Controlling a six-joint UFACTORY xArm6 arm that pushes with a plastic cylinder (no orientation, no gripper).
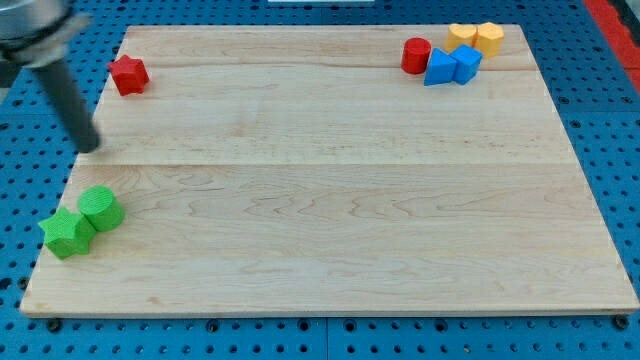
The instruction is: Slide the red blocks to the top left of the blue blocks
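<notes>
A red star block (129,74) lies near the board's top left corner. A red cylinder (416,55) stands at the top right, touching the left side of a blue block (439,67). A second blue block (467,62) sits just right of the first. My tip (91,147) is at the board's left edge, below and left of the red star and apart from it.
Two yellow blocks (463,36) (489,38) sit just above the blue ones at the top right. A green cylinder (101,208) and a green star (66,233) sit together at the lower left. The wooden board (330,200) rests on a blue pegboard.
</notes>
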